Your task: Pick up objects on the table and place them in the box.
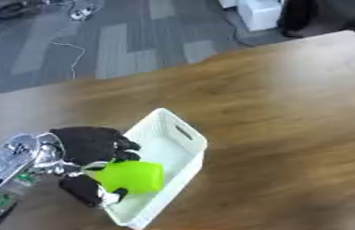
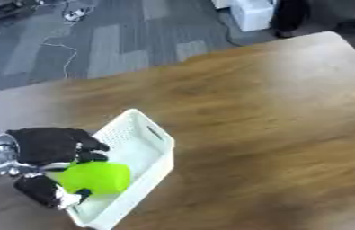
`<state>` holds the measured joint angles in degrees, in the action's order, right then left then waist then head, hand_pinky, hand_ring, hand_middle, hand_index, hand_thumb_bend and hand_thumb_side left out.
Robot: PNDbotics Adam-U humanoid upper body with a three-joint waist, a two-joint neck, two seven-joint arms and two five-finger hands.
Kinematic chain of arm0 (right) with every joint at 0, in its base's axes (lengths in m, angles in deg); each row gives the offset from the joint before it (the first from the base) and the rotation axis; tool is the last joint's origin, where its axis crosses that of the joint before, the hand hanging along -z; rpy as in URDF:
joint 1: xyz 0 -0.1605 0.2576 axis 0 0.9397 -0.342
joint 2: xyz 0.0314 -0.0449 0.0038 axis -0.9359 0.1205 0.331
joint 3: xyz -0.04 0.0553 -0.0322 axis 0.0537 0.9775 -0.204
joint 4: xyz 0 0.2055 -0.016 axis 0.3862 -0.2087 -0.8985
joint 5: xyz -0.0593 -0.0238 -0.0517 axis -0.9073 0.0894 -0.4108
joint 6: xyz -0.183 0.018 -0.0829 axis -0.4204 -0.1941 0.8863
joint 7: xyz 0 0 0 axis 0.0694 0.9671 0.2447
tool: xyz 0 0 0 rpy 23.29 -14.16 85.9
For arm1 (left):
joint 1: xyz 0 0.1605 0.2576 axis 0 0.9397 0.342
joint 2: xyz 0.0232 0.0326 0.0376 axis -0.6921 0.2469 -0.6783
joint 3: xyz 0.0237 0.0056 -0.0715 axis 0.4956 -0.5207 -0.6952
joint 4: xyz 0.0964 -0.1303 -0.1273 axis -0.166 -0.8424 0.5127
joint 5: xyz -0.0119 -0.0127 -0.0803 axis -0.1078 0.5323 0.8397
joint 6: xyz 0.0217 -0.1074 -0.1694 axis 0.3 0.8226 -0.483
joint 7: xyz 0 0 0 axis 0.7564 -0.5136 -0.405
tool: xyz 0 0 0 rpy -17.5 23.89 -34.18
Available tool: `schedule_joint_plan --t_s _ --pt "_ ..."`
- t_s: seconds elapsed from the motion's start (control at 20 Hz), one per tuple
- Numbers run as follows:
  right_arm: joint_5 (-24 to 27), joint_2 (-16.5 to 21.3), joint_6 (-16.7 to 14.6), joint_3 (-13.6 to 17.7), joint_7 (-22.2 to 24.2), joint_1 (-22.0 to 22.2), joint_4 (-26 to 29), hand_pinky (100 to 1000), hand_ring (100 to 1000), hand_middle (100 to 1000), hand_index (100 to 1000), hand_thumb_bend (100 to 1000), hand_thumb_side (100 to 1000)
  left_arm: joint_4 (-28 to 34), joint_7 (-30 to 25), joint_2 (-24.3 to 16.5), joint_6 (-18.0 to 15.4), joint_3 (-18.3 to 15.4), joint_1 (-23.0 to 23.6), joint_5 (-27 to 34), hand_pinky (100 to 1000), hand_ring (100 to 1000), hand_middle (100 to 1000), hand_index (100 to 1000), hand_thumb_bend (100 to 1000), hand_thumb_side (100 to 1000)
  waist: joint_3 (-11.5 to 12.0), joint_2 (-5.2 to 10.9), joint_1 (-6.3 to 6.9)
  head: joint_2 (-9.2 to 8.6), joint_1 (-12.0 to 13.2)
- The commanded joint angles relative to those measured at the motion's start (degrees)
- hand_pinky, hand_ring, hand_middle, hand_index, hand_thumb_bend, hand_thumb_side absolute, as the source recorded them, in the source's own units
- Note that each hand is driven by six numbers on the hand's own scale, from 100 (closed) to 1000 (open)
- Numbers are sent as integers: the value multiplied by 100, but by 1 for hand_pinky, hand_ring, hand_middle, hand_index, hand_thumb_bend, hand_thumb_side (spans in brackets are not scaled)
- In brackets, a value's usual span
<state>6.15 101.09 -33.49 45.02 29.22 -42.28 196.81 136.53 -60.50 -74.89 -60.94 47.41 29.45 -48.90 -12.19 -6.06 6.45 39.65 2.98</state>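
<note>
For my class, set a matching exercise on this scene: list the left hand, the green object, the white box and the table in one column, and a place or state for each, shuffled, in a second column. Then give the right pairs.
Column one:
1. left hand
2. green object
3. white box
4. table

Column two:
A. brown wood, bearing everything else
B. lies near the lower left, slotted handle in its end wall
C. black, fingers curled round something green
D. held over the open box

Pairs: 1-C, 2-D, 3-B, 4-A
</note>
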Motion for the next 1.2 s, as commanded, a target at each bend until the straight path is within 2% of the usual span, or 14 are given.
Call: schedule_joint_plan --t_s 0.05,0.1,0.15,0.2,0.3,0.5,0.85,0.95,1.15,1.2 --pt "-29 114 8 19 -7 -12 75 353 471 488 568 247 1000 188 -565 -455 -675 -84 -41 -2 1000 1000 1000 1000 594 1000 25 78 -13 37 -26" --pt "-32 121 10 18 -7 -7 75 353 471 488 568 247 1000 192 -525 -520 -707 -120 -48 106 1000 1000 1000 1000 428 1000 32 82 -11 35 -36" --pt "-35 126 12 18 -8 -2 75 353 471 488 568 247 1000 194 -458 -584 -721 -154 -46 236 1000 1000 1000 1000 434 1000 37 87 -10 30 -44" --pt "-37 130 13 19 -11 0 75 353 471 488 568 247 1000 195 -412 -634 -727 -173 -32 356 1000 1000 1000 1000 382 1000 40 89 -8 20 -47" --pt "-41 137 17 20 -15 3 75 353 471 488 568 247 1000 195 -368 -735 -724 -197 14 594 1000 1000 1000 1000 355 1000 45 93 -5 -4 -49" --pt "-52 145 23 21 -22 9 75 352 471 488 568 246 1000 195 -295 -954 -785 -260 109 769 1000 1000 1000 996 378 1000 52 92 3 3 -52" --pt "-71 167 34 20 -34 19 75 352 471 488 568 246 1000 195 52 -1309 -967 -417 322 694 1000 1000 1000 1000 421 1000 76 98 14 27 -80" --pt "-76 176 37 24 -40 23 75 352 471 488 568 246 1000 195 184 -1428 -1011 -479 452 642 1000 1000 1000 1000 434 1000 88 99 18 29 -92" --pt "-96 198 44 33 -55 41 75 352 471 488 568 249 1000 195 433 -1698 -981 -648 861 411 1000 1000 1000 1000 522 1000 131 98 26 38 -140" --pt "-103 205 46 35 -59 48 75 351 470 488 568 245 1000 195 490 -1763 -948 -688 995 328 1000 1000 1000 1000 513 1000 141 98 28 44 -151"
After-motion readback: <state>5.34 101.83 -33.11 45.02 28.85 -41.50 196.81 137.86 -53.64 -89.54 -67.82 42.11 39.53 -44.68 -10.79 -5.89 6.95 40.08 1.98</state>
